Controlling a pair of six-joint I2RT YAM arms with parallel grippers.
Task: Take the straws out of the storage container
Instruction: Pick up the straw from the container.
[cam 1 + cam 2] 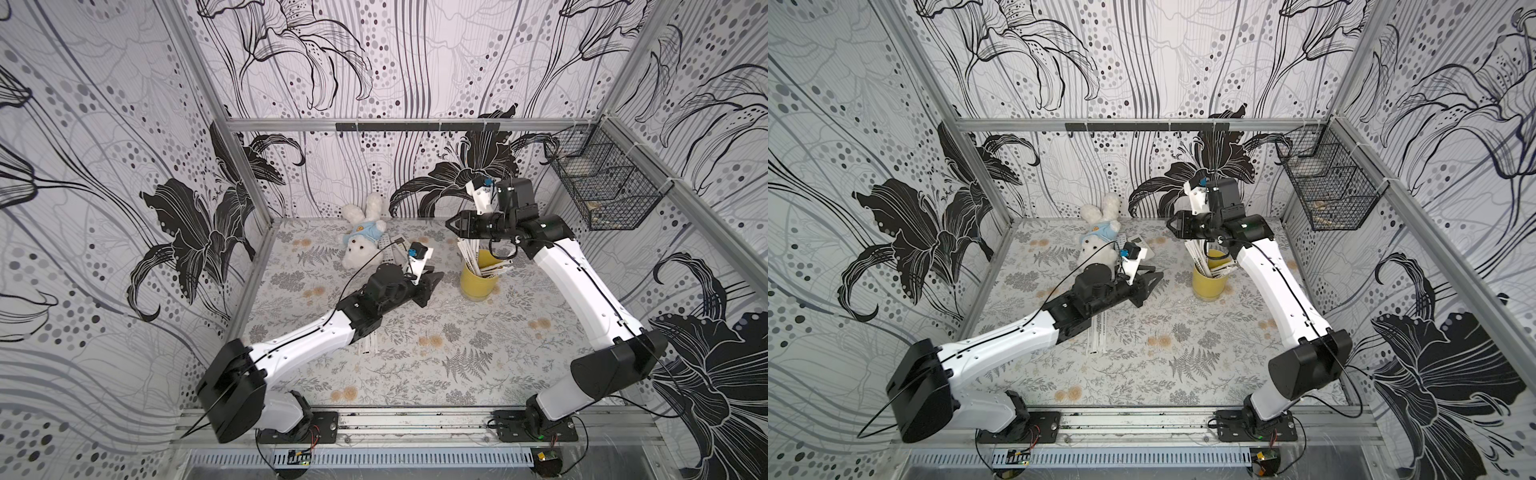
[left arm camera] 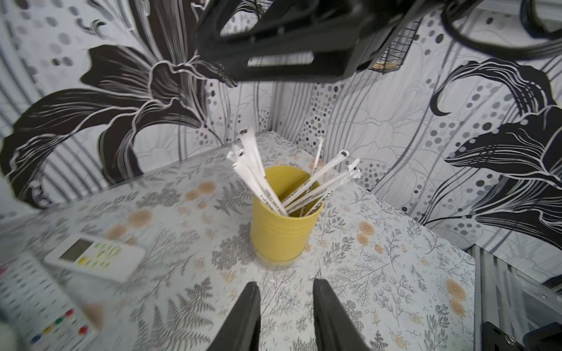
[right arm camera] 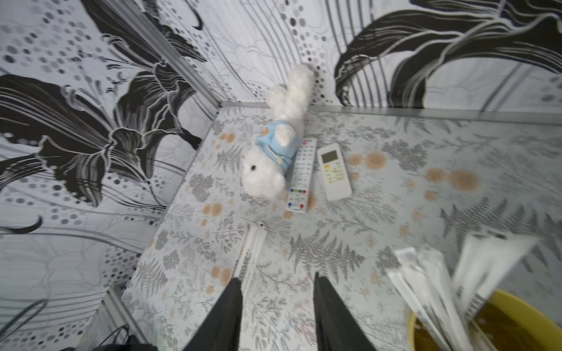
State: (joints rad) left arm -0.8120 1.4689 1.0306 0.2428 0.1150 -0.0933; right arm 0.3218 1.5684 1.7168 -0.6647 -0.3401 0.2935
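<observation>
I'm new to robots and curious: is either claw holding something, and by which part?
Nothing is held. The left gripper and right gripper are both open and empty.

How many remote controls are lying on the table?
2. The long remote with coloured buttons lies beside the toy rabbit. The short remote with a screen lies next to it, on its other side. No other shows, but one may be hidden.

Left arm and right arm: white shell links, rounded black joint housings. A thin black cable runs along each white link, past small dark screws. White camera bracket with blue fitting at each wrist. Left pincer and right pincer: plain black tapered fingers. Black base plates.
</observation>
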